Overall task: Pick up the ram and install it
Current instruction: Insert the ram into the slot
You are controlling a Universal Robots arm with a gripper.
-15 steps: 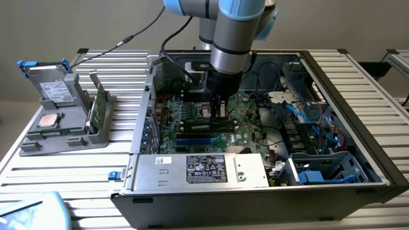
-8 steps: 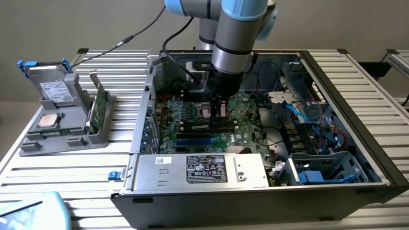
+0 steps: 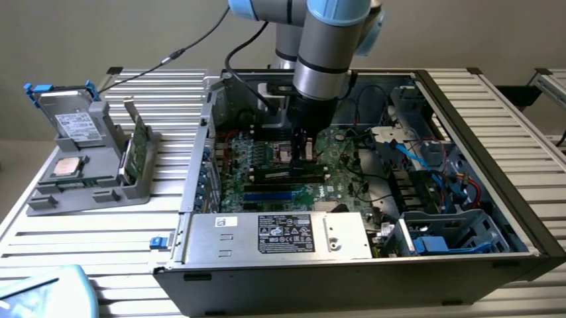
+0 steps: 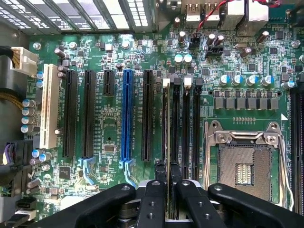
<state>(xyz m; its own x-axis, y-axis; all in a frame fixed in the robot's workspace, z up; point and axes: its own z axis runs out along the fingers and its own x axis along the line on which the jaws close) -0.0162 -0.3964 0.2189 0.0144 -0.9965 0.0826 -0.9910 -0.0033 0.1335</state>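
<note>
Between the gripper's fingertips, the ram (image 4: 165, 133) shows edge-on as a thin greenish strip, at the outermost of the black memory slots (image 4: 195, 128); whether it is seated cannot be told. Its long axis runs along the slots, beside the empty processor socket (image 4: 244, 173). The gripper (image 4: 167, 167) pinches it. The arm (image 3: 323, 59) reaches nearly straight down into the open computer case (image 3: 495, 132).

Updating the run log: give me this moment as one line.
hand: shut on ram | position: at memory slots of motherboard, inside open PC case | seating: cannot tell
</note>
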